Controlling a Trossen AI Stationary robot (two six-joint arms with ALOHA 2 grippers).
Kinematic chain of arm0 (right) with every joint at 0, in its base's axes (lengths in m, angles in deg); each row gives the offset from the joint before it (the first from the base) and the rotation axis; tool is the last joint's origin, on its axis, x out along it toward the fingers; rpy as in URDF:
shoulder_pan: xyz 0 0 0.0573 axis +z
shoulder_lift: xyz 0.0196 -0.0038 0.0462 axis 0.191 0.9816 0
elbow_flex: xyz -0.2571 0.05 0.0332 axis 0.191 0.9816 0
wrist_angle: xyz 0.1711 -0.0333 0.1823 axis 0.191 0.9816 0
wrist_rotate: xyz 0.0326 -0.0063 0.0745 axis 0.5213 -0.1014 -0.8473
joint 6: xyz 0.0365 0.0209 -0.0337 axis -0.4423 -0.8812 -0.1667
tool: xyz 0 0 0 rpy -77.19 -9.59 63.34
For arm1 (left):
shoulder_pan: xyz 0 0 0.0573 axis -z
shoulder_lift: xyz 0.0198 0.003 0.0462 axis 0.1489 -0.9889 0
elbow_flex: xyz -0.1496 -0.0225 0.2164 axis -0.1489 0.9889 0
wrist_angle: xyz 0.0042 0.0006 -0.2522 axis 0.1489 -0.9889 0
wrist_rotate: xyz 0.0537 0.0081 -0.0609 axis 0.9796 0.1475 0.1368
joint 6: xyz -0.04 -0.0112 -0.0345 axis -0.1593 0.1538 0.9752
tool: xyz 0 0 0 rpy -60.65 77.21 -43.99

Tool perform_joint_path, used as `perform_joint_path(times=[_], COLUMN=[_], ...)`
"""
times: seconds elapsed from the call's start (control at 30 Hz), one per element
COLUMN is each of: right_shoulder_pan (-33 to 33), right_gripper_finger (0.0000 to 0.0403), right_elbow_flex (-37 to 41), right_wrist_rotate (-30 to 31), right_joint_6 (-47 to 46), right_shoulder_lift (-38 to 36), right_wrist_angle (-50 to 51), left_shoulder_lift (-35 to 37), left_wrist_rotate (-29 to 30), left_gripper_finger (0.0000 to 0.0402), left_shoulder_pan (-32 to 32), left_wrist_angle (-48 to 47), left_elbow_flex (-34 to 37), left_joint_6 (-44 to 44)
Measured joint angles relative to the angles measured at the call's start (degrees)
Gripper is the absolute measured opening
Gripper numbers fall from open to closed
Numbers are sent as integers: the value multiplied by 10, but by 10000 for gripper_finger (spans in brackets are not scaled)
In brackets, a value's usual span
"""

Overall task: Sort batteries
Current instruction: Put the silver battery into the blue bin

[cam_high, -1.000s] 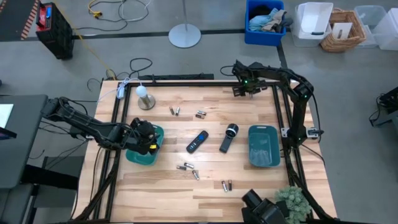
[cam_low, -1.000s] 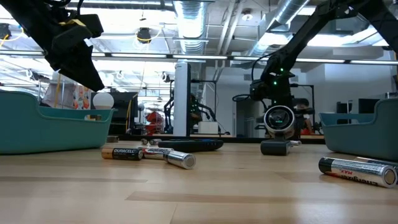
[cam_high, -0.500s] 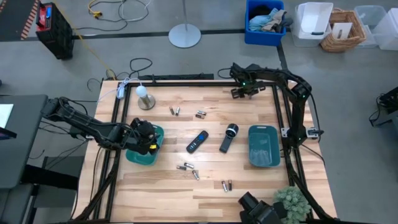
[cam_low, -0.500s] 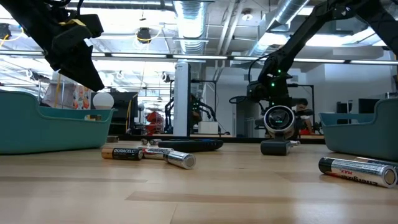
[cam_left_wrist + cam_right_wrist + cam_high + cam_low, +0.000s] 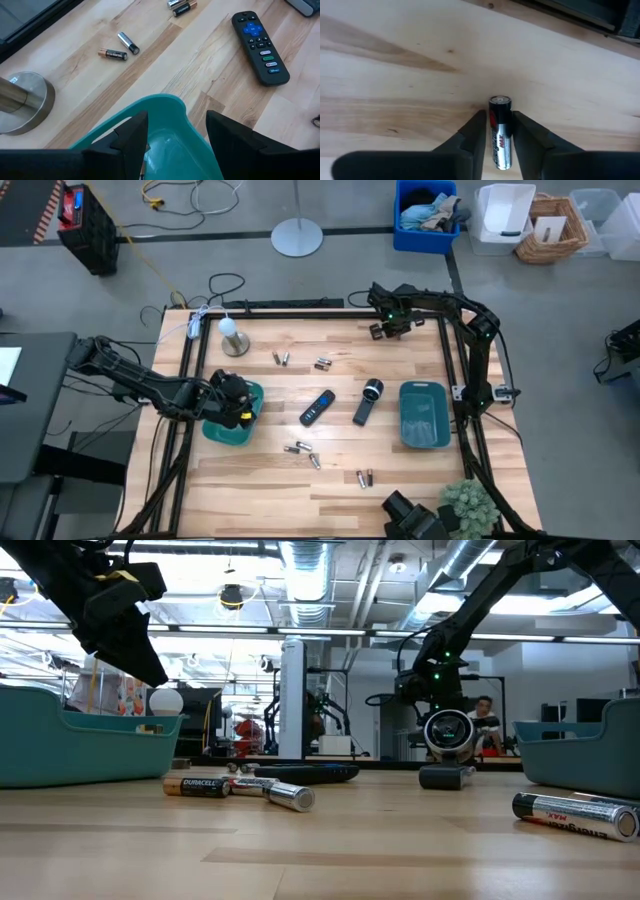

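Several small batteries lie in pairs on the wooden table (image 5: 281, 358) (image 5: 322, 363) (image 5: 304, 453) (image 5: 364, 477); the low view shows some close up (image 5: 205, 786) (image 5: 575, 815). My left gripper (image 5: 232, 402) (image 5: 176, 122) hangs open over the left teal tray (image 5: 240, 428) (image 5: 165, 107), with nothing between its fingers. My right gripper (image 5: 392, 320) (image 5: 499, 116) is near the table's far edge, above the wood, closing on one black-and-silver battery (image 5: 500, 135). A second teal tray (image 5: 423, 414) sits at the right. My right gripper has the battery's body (image 5: 500, 142) between its two fingers, which lie along the cell. One end (image 5: 499, 102) sticks out past the fingertips. The gripper (image 5: 435, 690) is just above the tabletop, and the battery is not yet lifted.
A black remote (image 5: 317, 407) (image 5: 260, 47) and a black flashlight (image 5: 367, 401) (image 5: 447, 735) lie mid-table between the trays. A metal stand with a white bulb (image 5: 233, 338) is at the far left corner. Black frame rails run along the table's edges.
My right gripper has barely moved at the far edge, and is closing on its battery. My left gripper has stayed over the left tray.
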Motion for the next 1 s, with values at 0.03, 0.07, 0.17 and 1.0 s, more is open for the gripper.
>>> perform_joint_path(times=[0.03, 0.07, 0.17, 1.0], right_shoulder_pan=[0, 0, 0, 28], right_gripper_finger=[104, 98, 77, 26], right_elbow_flex=[0, 0, 0, 2], right_wrist_rotate=[-1, -1, 0, 28], right_joint_6=[1, 1, 1, -1], right_shoulder_lift=[0, 0, 0, 1], right_wrist_angle=[0, 0, 2, 5], left_shoulder_lift=[0, 0, 0, 0], left_wrist_rotate=[0, 0, 0, 0], left_gripper_finger=[195, 195, 195, 195], left_shoulder_pan=[0, 0, 0, 0], left_wrist_angle=[0, 0, 0, 0], left_elbow_flex=[0, 0, 0, 0], left_joint_6=[0, 0, -1, -3])
